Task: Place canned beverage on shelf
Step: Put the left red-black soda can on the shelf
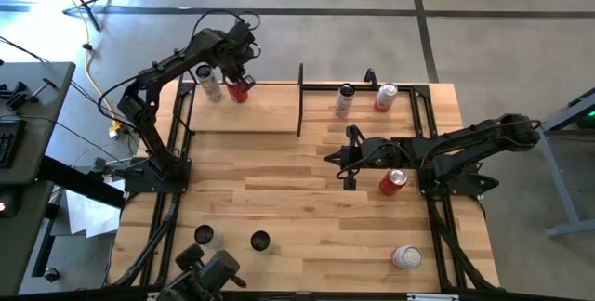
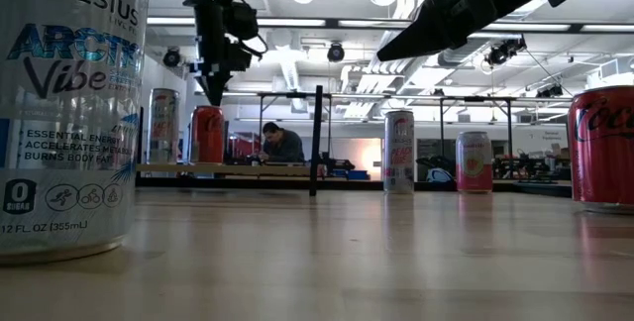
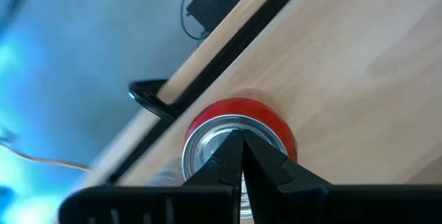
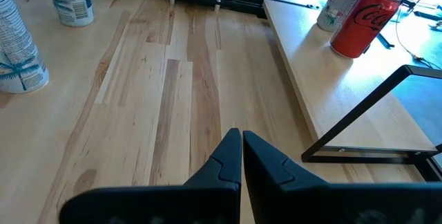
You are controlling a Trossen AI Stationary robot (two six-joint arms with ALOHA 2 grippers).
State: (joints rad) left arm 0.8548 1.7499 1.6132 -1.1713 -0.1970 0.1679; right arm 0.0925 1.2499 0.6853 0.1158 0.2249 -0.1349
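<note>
Two grippers, both clenched on nothing. Left gripper [image 1: 244, 71] hangs just above red can [image 1: 239, 90], arm reaching over the far left table corner. Red can, silver top, stands upright on shelf [image 1: 246, 115], beside a slim silver can [image 1: 212, 85]. Right gripper [image 1: 346, 160] hovers mid-table, arm folded low.

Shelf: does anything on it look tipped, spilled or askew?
Nothing stands out. The red can and the silver can stand upright side by side on the shelf, and no spill shows. The left gripper, shut, hangs over the red can's top.
</note>
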